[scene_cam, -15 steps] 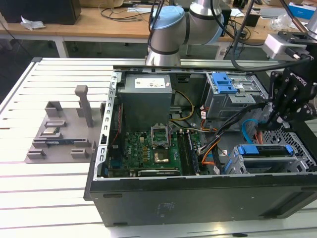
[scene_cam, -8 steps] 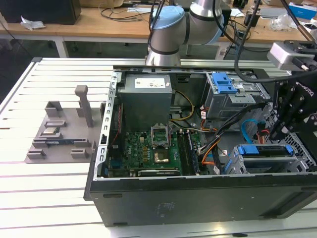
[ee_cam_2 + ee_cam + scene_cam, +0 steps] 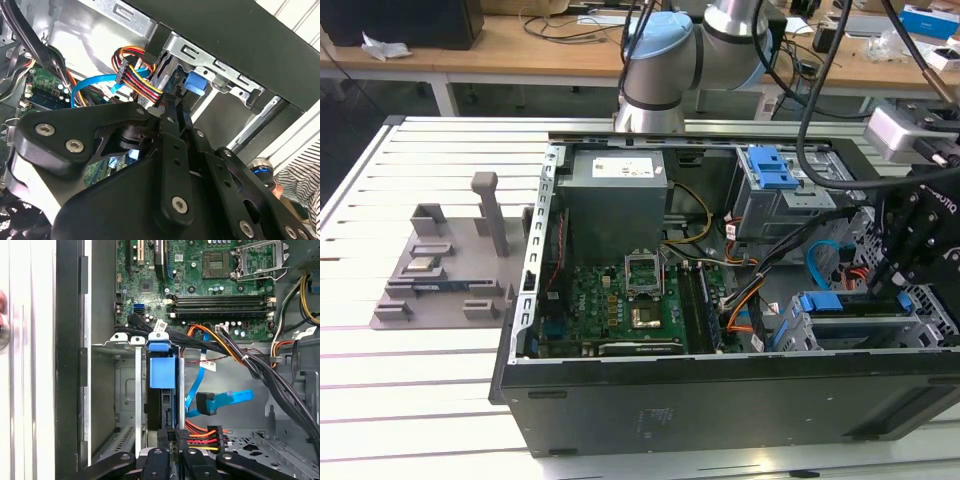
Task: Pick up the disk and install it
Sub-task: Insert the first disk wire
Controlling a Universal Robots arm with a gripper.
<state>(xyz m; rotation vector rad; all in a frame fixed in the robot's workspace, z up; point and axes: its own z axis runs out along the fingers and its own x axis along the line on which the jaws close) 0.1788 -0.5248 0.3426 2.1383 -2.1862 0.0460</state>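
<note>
Sitting on edge in the drive cage at the computer case's (image 3: 620, 400) front corner, the disk (image 3: 162, 372) is being gripped by the gripper (image 3: 170, 436), its narrow fingers pinching the disk's rear edge. Pushing straight along the cage rails (image 3: 137, 390) is looking wise. Beside it, the power cables (image 3: 202, 435) and blue data cable (image 3: 220, 401) are crowding the open room.

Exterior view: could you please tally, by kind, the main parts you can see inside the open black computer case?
Grey metal power-supply box: 1
Green motherboard circuit board: 1
Blue ribbed plastic latch piece: 1
Black disk with bright blue plastic carrier ends: 1
Total: 4
</note>
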